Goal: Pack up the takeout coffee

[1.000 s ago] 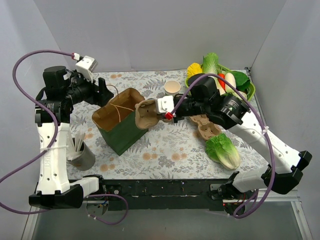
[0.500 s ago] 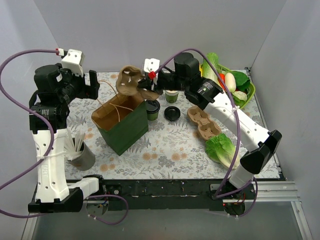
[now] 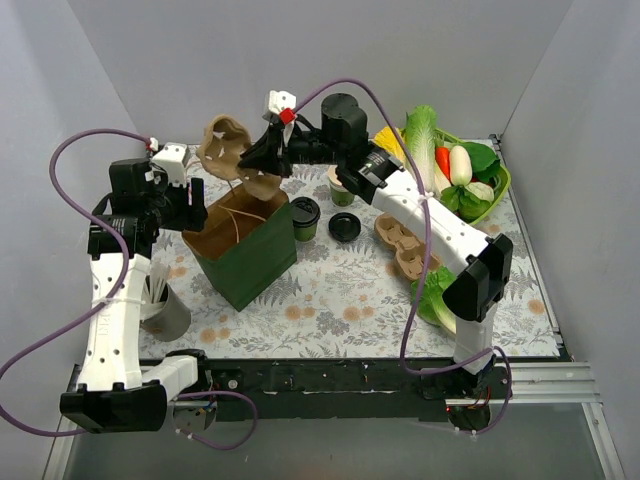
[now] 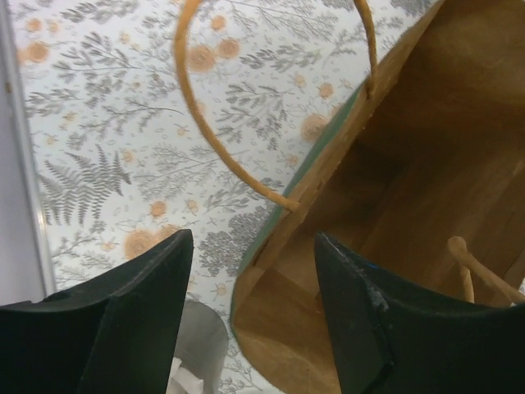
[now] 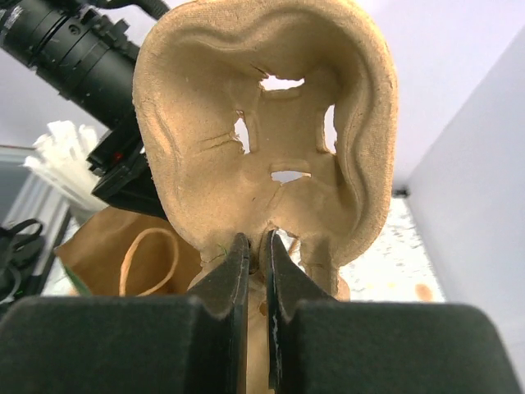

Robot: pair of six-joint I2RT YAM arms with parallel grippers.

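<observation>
Over the last second the right gripper (image 3: 250, 166) has swung up and away from the side of the paper bag (image 3: 245, 255) and now hangs high over the bag's far rim, closed tight on the middle web of the pulp tray (image 3: 224, 142), which stands on edge in the air. The left gripper (image 3: 193, 210) has dropped back down to the bag's left rim after lifting clear of it. Lifting the right arm has uncovered the coffee: the coffee cup (image 3: 343, 186), cream over green and without a lid, stands on the worktop (image 3: 330, 290) below and to the right of the right gripper, with its black lid (image 3: 345, 227) lying flat just nearer than it and a second, lidded cup (image 3: 304, 217) just right of the bag. We judge that the tray is about to go into the bag first, so no cup is packed yet. The overhead view alone shows the cups and the lid. The left wrist view shows what it cannot: the left gripper (image 4: 250, 238) is open, its fingers (image 4: 123, 320) straddling the bag's rim without pinching it, and the paper bag (image 4: 426, 164) looks bare inside as far as we see. The right wrist view shows the right gripper (image 5: 256, 246) with its jaws nipped on the pulp tray (image 5: 262, 123).
</observation>
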